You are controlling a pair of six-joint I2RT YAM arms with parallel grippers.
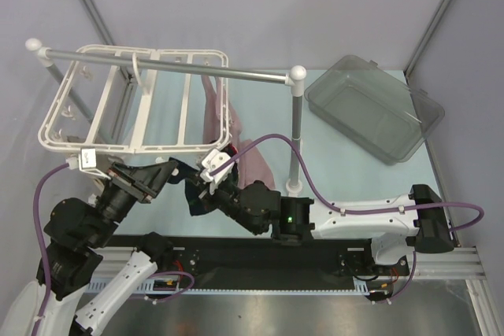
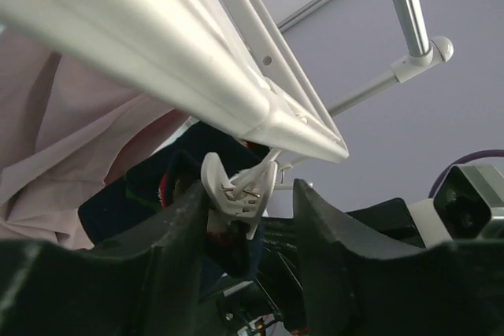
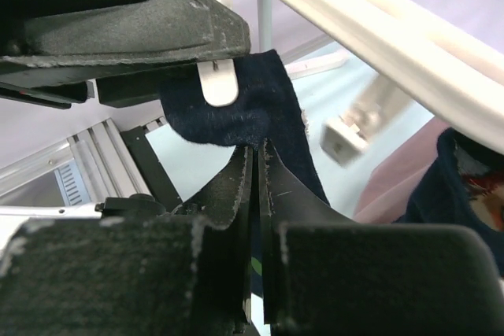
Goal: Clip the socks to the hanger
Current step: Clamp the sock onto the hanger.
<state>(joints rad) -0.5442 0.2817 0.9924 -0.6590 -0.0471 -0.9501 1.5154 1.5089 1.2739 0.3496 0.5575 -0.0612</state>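
Observation:
The white hanger (image 1: 134, 100) hangs from the silver rail. A clip (image 2: 240, 190) at its near right corner sits on the top edge of a dark navy sock (image 3: 244, 108). My left gripper (image 2: 250, 218) is open, its fingers either side of that clip; the left finger touches it and the right one stands apart. My right gripper (image 3: 258, 151) is shut on the sock just below the clip (image 3: 216, 84). In the top view both grippers, left (image 1: 179, 172) and right (image 1: 206, 188), meet under the hanger's corner. A second sock (image 3: 472, 186) with a red-and-white patch hangs to the right.
A pink cloth (image 1: 240, 143) hangs from the hanger's right side, close behind the grippers. The silver rail (image 1: 181, 67) rests on a post (image 1: 296, 127) with white knobs. A clear plastic bin (image 1: 370, 108) lies at the back right.

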